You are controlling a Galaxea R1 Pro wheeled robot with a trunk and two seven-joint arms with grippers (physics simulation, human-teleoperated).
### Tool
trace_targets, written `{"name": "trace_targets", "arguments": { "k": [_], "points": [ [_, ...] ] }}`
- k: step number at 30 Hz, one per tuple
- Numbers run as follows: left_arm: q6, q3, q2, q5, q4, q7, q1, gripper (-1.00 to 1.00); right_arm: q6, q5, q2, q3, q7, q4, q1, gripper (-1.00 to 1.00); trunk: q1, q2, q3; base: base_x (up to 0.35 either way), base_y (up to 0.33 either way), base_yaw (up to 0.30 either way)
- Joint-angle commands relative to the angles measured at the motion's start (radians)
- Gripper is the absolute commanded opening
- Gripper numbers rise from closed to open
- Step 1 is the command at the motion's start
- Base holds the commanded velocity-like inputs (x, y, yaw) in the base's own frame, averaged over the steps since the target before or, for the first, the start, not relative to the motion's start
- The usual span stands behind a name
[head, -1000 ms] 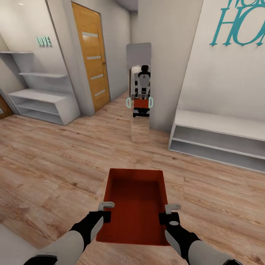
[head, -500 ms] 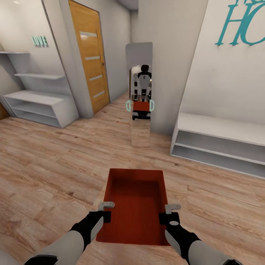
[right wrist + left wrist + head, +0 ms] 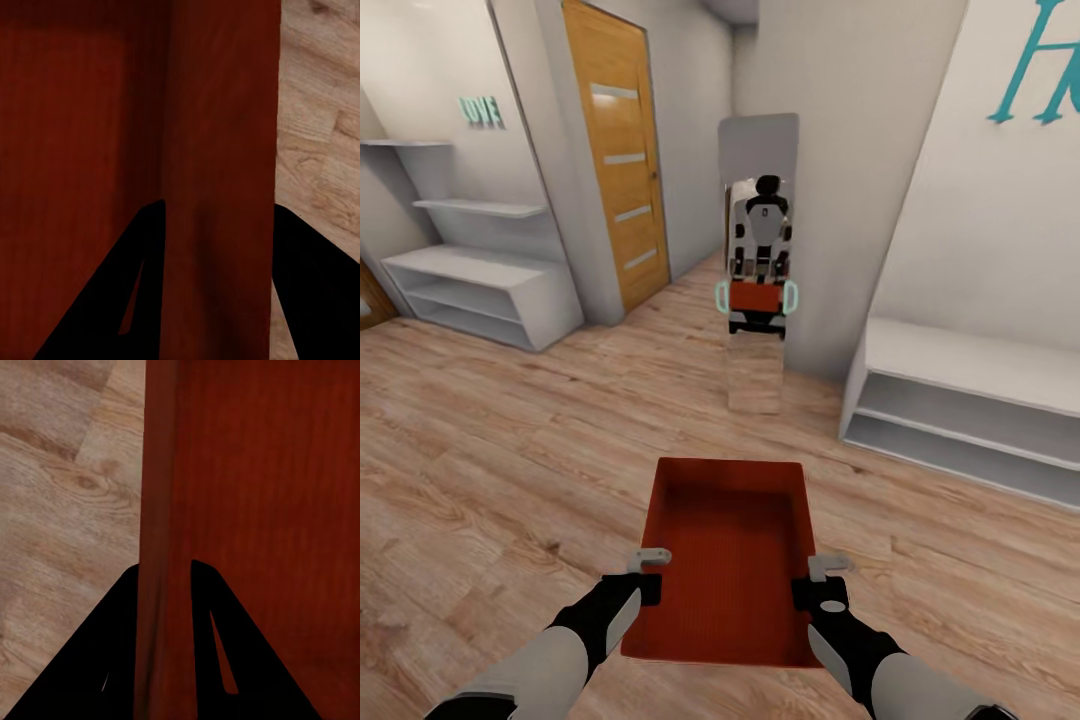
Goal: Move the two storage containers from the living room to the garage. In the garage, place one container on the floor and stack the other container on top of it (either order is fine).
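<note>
Left gripper [image 3: 648, 572] clamped on left wall of orange-red container [image 3: 725, 560], right gripper [image 3: 822, 580] clamped on its right wall; container held level btwn both arms, above wood-plank floor [image 3: 490, 450]. Ahead: mirror [image 3: 758, 260] w/ robot's reflection, orange door [image 3: 618, 160], white shelves [image 3: 480, 270]

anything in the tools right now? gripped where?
Yes: one storage container, carried by both. The left tool clamps its left side wall, the right tool its right side wall.
</note>
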Motion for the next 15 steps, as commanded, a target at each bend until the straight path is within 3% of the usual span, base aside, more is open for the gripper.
{"name": "trace_targets", "arguments": {
  "k": [1,15],
  "points": [
    [0.008,-0.01,0.003,-0.02,-0.005,0.01,-0.001,-1.0,-0.005,-0.02,-0.001,0.016,-0.007,0.018,-0.001,-1.0,0.001,-0.001,-0.001,0.323,0.0,0.258],
    [0.008,-0.01,0.003,-0.02,-0.005,0.011,-0.001,-1.0,-0.004,-0.02,-0.003,0.016,-0.007,0.018,-0.001,-1.0,0.001,-0.001,-0.001,0.323,0.0,0.266]
  ]
}}
